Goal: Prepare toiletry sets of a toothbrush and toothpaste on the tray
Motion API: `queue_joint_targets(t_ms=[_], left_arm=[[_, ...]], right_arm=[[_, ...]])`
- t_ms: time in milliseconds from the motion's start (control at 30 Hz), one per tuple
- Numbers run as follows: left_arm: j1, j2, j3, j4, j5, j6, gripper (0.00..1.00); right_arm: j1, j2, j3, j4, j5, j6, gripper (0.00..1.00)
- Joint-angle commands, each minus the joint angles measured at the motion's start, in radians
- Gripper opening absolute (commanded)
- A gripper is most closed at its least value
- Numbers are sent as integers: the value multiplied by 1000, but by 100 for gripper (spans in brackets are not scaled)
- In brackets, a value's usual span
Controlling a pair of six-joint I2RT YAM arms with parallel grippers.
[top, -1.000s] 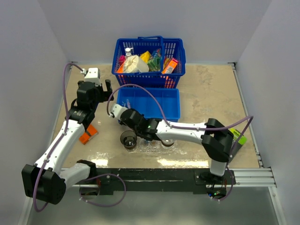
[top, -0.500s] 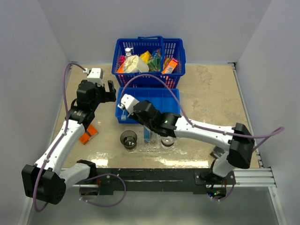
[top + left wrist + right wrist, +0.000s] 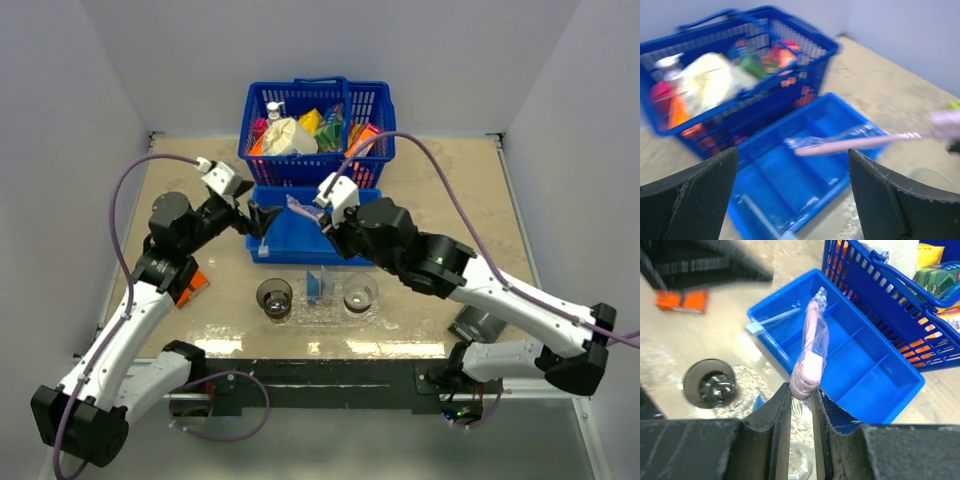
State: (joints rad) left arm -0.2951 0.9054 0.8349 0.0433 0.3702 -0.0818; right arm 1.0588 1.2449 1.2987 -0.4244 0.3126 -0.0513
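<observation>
Toothbrush point(image 3: 814, 340) sits clamped between the right jaws.

the basket point(image 3: 318, 120) stands at the back of the table point(image 3: 450, 210); the divided bin point(image 3: 345, 235) lies just before it; the tray point(image 3: 318, 318) lies before the bin, bearing two cups point(image 3: 274, 296) with a toothpaste point(image 3: 320, 287) between them; the toothbrush point(image 3: 811, 345) hangs above the bin, clamped in the right gripper point(image 3: 801, 390)

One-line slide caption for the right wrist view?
Right gripper pinches a pink, clear-wrapped toothbrush over the blue divided bin.
</observation>
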Motion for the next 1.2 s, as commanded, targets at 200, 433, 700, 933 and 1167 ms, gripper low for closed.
queue_joint_targets(t_ms=[200, 433, 700, 933, 1167], left_arm=[[-231, 72, -5, 87, 515, 77, 96], [-297, 111, -3, 60, 566, 122, 97], [-361, 156, 29, -17, 558, 160, 82], [-381, 150, 32, -19, 546, 157, 43], [-400, 147, 33, -26, 529, 169, 11]], right_arm=[[-31, -150, 43, -218, -216, 145, 17], [-31, -200, 42, -249, -310, 171, 17], [-29, -223, 59, -234, -377, 183, 17], [-31, -225, 59, -238, -372, 186, 18], [-31, -237, 62, -237, -325, 214, 26]])
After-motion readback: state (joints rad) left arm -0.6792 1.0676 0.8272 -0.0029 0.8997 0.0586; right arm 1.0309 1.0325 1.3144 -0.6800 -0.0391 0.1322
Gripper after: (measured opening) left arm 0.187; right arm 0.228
